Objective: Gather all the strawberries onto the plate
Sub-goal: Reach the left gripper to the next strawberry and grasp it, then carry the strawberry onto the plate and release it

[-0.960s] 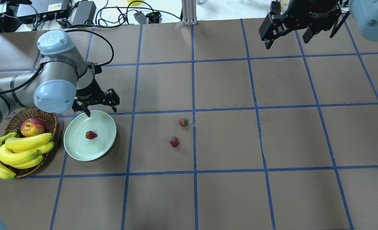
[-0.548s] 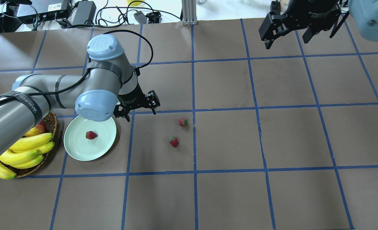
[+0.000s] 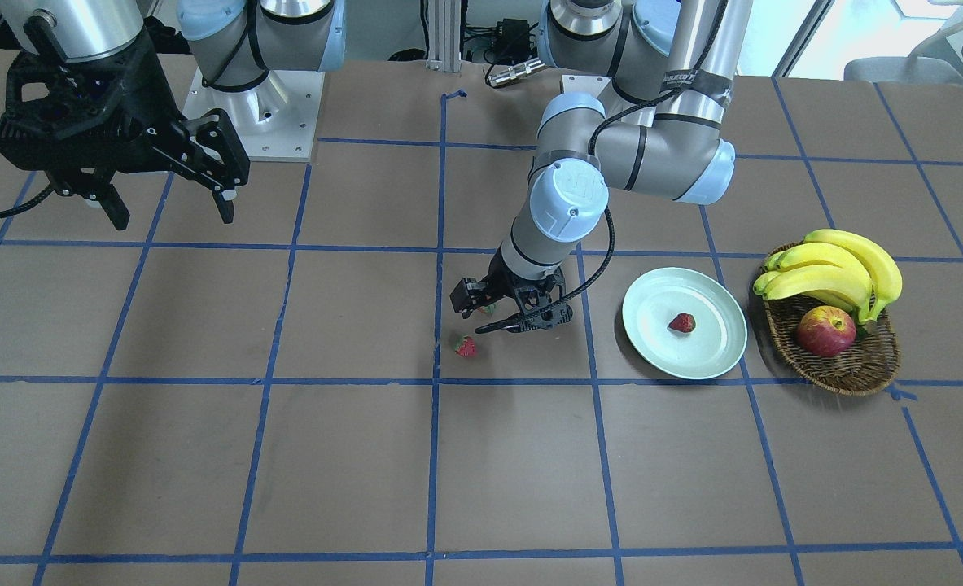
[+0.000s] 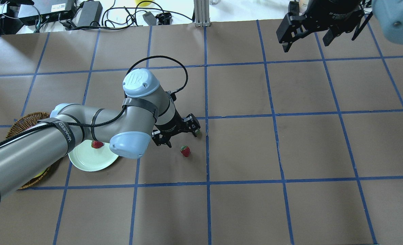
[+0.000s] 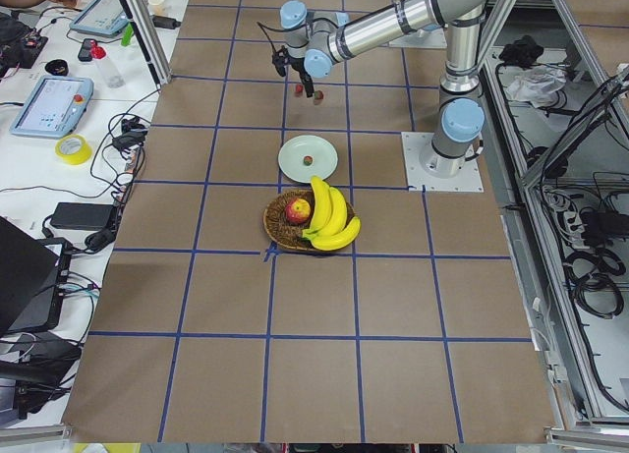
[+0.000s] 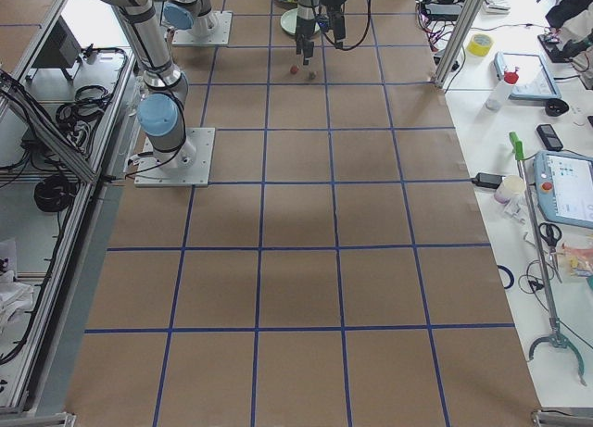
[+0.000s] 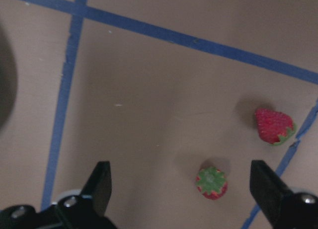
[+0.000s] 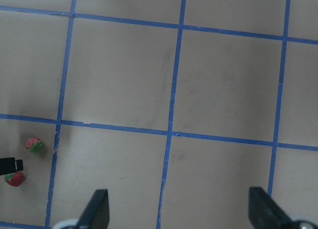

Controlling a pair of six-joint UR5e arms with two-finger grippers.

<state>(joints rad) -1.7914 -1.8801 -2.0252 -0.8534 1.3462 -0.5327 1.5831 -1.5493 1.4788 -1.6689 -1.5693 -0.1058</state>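
Observation:
One strawberry (image 4: 97, 144) lies in the pale green plate (image 4: 89, 160), which shows on the right in the front view (image 3: 721, 358). Two more strawberries rest on the table near the middle. One strawberry (image 4: 185, 151) lies in plain sight; the other (image 3: 488, 308) is mostly hidden behind my left gripper (image 4: 183, 137). That gripper hovers open just above them. The left wrist view shows one strawberry (image 7: 213, 183) between the spread fingers (image 7: 99, 187) and another strawberry (image 7: 274, 125) further off. My right gripper (image 4: 305, 42) hangs open and holds nothing at the far right.
A wicker basket (image 3: 847, 370) with bananas (image 3: 839, 264) and an apple (image 3: 825, 332) stands beside the plate. My left arm reaches over the plate and basket in the overhead view. Cables and boxes lie beyond the table's far edge (image 4: 85, 13).
My left arm has swung right, from the plate's far rim to above the two strawberries on the table. The right arm has stayed still.

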